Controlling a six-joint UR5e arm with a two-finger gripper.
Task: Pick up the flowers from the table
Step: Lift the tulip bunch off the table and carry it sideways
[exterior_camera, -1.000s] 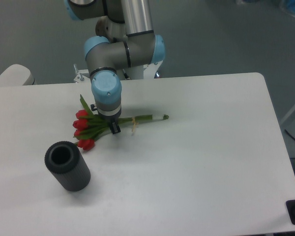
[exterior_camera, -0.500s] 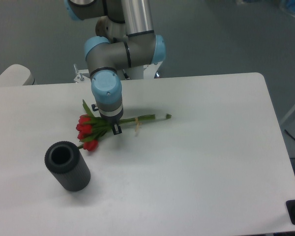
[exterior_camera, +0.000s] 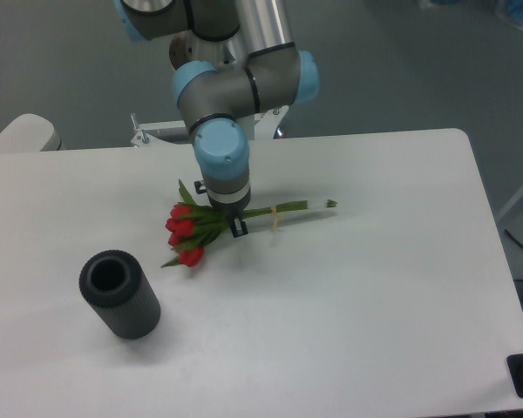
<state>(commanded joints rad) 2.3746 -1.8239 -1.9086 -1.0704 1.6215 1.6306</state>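
Gripper point(exterior_camera: 231, 219) pointing straight down at upper centre of the frame, clenched on the flowers point(exterior_camera: 211, 231) at the stems just right of the blooms. Fingers mostly hidden under the wrist; only a dark tip showing at the stems. Red heads clustered left of the gripper, one drooping lower left; green leaves fanning up and left. Stems running right and slightly up toward centre frame, pale band on them just right of the gripper. Faint shadow under the bunch; cannot tell for sure whether the bunch touches the table point(exterior_camera: 349, 296). Black ribbed cylinder point(exterior_camera: 119, 293) standing on the table at lower left, open end facing up, well apart from the bunch.
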